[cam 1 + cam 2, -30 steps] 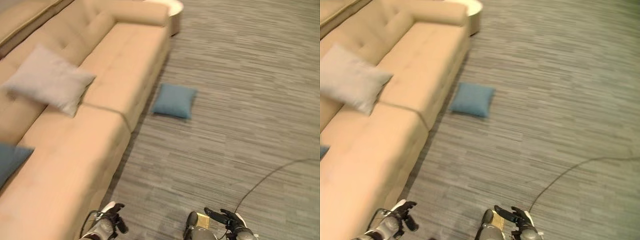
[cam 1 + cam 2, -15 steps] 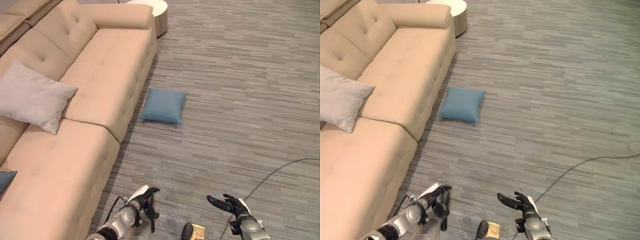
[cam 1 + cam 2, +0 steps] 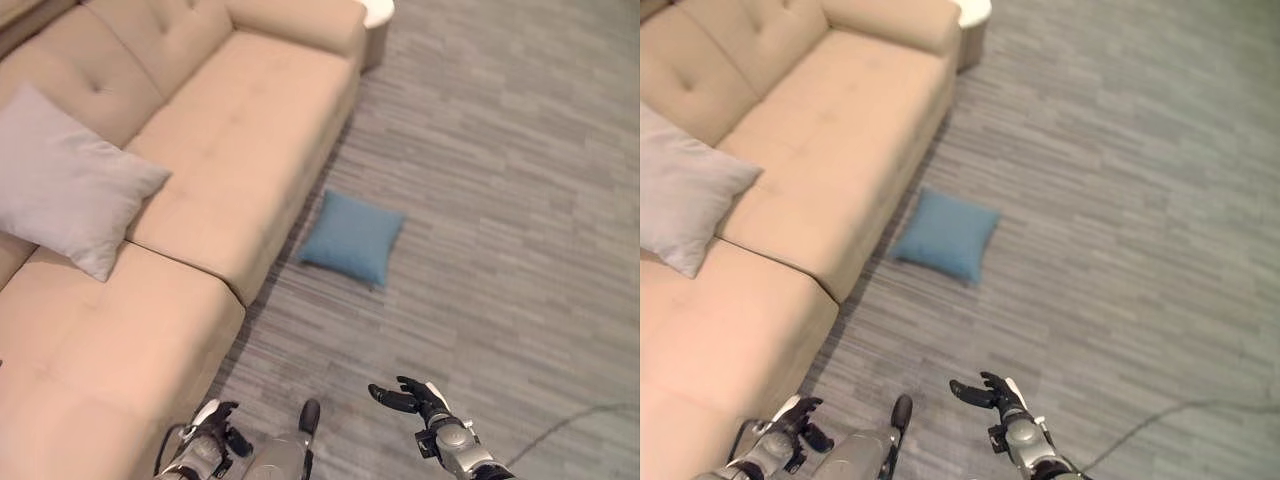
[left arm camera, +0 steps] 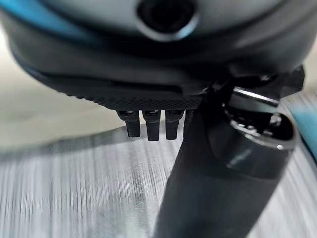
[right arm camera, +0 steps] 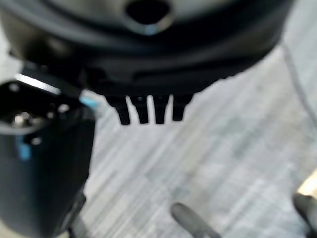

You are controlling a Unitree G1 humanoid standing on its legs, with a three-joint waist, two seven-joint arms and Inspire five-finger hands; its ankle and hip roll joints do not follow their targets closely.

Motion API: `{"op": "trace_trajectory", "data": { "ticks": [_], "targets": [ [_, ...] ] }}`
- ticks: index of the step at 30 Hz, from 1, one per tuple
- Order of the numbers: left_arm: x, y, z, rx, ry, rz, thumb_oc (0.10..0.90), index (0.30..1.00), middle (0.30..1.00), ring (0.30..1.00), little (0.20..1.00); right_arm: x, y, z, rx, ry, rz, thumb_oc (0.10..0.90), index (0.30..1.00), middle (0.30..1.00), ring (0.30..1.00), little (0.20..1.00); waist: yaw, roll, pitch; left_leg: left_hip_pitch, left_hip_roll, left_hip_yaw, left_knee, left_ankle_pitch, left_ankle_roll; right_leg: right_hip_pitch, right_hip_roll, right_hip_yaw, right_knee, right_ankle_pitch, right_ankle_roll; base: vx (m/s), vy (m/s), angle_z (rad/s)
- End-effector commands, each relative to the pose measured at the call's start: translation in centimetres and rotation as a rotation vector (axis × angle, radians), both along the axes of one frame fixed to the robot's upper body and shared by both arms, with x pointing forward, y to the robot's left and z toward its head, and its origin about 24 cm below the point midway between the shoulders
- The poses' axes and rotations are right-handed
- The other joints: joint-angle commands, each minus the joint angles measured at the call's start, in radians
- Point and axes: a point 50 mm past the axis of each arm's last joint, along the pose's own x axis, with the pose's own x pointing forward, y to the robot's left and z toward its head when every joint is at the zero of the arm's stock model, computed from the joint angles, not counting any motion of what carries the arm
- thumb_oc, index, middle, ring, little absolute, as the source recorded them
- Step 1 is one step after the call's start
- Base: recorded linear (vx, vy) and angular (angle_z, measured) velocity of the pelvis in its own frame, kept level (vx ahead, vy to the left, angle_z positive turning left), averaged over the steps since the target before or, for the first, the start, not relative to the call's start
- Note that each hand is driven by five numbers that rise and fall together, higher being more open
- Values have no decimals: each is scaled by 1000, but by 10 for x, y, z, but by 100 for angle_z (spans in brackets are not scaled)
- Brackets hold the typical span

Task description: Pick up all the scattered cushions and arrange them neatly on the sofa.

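Note:
A blue cushion (image 3: 353,238) lies on the grey floor, close to the front of the beige sofa (image 3: 240,140). A pale grey cushion (image 3: 70,180) leans on the sofa's seat and backrest at the left. My left hand (image 3: 213,445) hangs low beside the sofa's front, fingers relaxed and empty. My right hand (image 3: 415,398) is held out over the floor, well short of the blue cushion, fingers spread and empty. Both wrist views show straight fingers (image 4: 148,128) with floor past them.
A round white side table (image 3: 378,18) stands past the sofa's far armrest. Grey striped carpet (image 3: 520,200) stretches out to the right of the sofa.
The camera has swung, so the whole scene shifted. My left hand dropped back toward the lower left; my right hand stays out in front, open.

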Motion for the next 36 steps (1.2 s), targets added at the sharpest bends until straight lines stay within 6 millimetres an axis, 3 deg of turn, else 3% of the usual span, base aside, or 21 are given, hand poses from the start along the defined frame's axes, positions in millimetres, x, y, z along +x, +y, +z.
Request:
{"op": "trace_trajectory", "data": {
  "ticks": [1, 5, 10, 13, 15, 16, 17, 18, 19, 20, 21, 22, 23, 24, 26, 27, 29, 30, 31, 36],
  "targets": [
    [6, -14, 0, 22, 3, -154, 800, 900, 900, 900, 900, 20, -10, 16, -21, -91, 22, 800, 900, 900, 900, 900, -27, 37, 36, 59, 74, 14, 61, -171, -95, -120, -42, -60, -207, 107, 14, 419, -3, 82],
    [18, -20, 4, 44, -26, -246, 800, 900, 900, 900, 900, 25, -15, 21, -61, -123, 31, 800, 900, 900, 900, 900, -46, 44, 60, 103, 83, 20, 86, -231, -113, -155, -46, -63, -394, 138, 38, 236, -67, 22],
    [31, -27, 9, 43, -67, -279, 800, 900, 900, 900, 900, 12, -40, 18, -104, -87, -79, 800, 900, 900, 900, 900, -103, 51, 76, 166, 88, 3, 109, -305, -136, -231, -59, 53, -563, 243, 91, 320, -139, 9],
    [29, -28, 8, 42, -67, -285, 800, 900, 900, 900, 900, 3, -49, 14, -130, -59, -105, 800, 900, 900, 900, 900, -114, 47, 71, 198, 94, 5, 105, -330, -149, -220, -62, 29, -582, 254, 96, 301, -172, 13],
    [20, -30, 3, 33, -39, -287, 800, 900, 900, 900, 900, -10, -63, 10, -139, -27, -176, 800, 900, 900, 900, 900, -120, 55, 49, 235, 141, 11, 98, -354, -176, -191, -36, 0, -579, 229, 78, 373, -277, 3],
    [16, -28, 2, 37, -30, -274, 800, 900, 900, 900, 900, -11, -62, 10, -130, -26, -180, 800, 900, 900, 900, 900, -121, 61, 41, 243, 166, 13, 102, -348, -190, -191, -16, -2, -559, 211, 66, 222, -182, -1],
    [16, -28, 2, 37, -30, -274, 800, 900, 900, 900, 900, -11, -62, 10, -130, -26, -180, 800, 900, 900, 900, 900, -124, 58, 40, 240, 162, 10, 100, -343, -189, -193, -21, -3, -562, 213, 67, 287, -283, -16],
    [10, -26, 0, 29, -14, -252, 800, 900, 900, 900, 900, -12, -62, 9, -128, -19, -174, 800, 900, 900, 900, 900, -121, 74, 33, 229, 221, 27, 162, -302, -221, -182, 26, -16, -531, 151, 28, 177, -189, -23],
    [10, -26, -1, 29, -14, -252, 800, 900, 900, 900, 900, -12, -62, 9, -128, -19, -174, 800, 900, 900, 900, 900, -121, 75, 32, 228, 223, 27, 163, -303, -221, -182, 28, -17, -531, 151, 28, 249, -309, -11],
    [10, -24, 0, 30, -17, -246, 800, 900, 900, 900, 900, -12, -59, 8, -119, -19, -164, 800, 900, 900, 900, 900, -116, 77, 35, 191, 252, 29, 241, -250, -238, -166, 55, -20, -529, 124, 1, 78, -316, 2],
    [17, -26, 3, 17, -48, -239, 800, 900, 900, 900, 900, -11, -61, 10, -124, -27, -163, 800, 900, 900, 900, 900, -100, 74, 67, 43, 278, 16, 493, -141, -242, -128, 86, -28, -547, 97, -44, 106, -426, 9],
    [20, -23, 6, 16, -70, -222, 800, 900, 900, 900, 900, -7, -62, 12, -125, -37, -153, 800, 900, 900, 900, 900, -86, 71, 82, -8, 290, 32, 564, -110, -226, -106, 102, -36, -556, 80, -68, 150, -412, 11],
    [25, -25, 8, 8, -96, -218, 800, 900, 900, 900, 900, -3, -63, 14, -134, -42, -145, 800, 900, 900, 900, 900, -73, 78, 91, -37, 318, 59, 568, -131, -217, -84, 122, -37, -557, 41, -73, 178, -278, -3],
    [30, -28, 10, -4, -116, -218, 800, 900, 900, 900, 900, -1, -65, 15, -141, -46, -148, 800, 900, 900, 900, 900, -59, 73, 100, -83, 317, 83, 563, -149, -214, -68, 128, -37, -571, 30, -77, 209, -215, 8],
    [37, -35, 13, -20, -139, -231, 800, 900, 900, 900, 900, 2, -63, 16, -135, -54, -145, 800, 900, 900, 900, 900, -42, 65, 105, -130, 274, 125, 446, -197, -217, -41, 138, -41, -605, 22, -69, 160, -91, 9],
    [40, -39, 14, -26, -153, -243, 800, 900, 900, 900, 900, 4, -59, 16, -126, -63, -137, 800, 900, 900, 900, 900, -24, 62, 107, -149, 208, 134, 296, -142, -209, -37, 141, -41, -626, 38, -65, 164, 17, -2],
    [42, -42, 15, -31, -161, -261, 800, 900, 900, 900, 900, 1, -54, 13, -115, -58, -123, 800, 900, 900, 900, 900, 12, 81, 95, -167, 156, 82, 72, -34, -224, -21, 186, -14, -644, 25, -59, 191, 22, -11],
    [41, -41, 15, -22, -160, -268, 800, 900, 900, 900, 900, -4, -55, 10, -122, -38, -126, 800, 900, 900, 900, 900, 27, 78, 97, -189, 142, 60, 29, -8, -229, -3, 198, 0, -645, 9, -62, 215, -4, -32],
    [37, -41, 12, -27, -146, -260, 800, 900, 900, 900, 900, -6, -51, 8, -114, -31, -106, 800, 900, 900, 900, 900, 26, 84, 84, -143, 157, 53, -37, -2, -220, -1, 207, 14, -634, 1, -56, 209, 5, -67],
    [19, -34, 3, 5, -57, -258, 800, 900, 900, 900, 900, -9, -39, 4, -110, -13, -52, 800, 900, 900, 900, 900, -10, 71, 57, -96, 157, 57, -36, 15, -199, -12, 193, 22, -598, -15, -58, 153, 62, -38]
  ]
}}
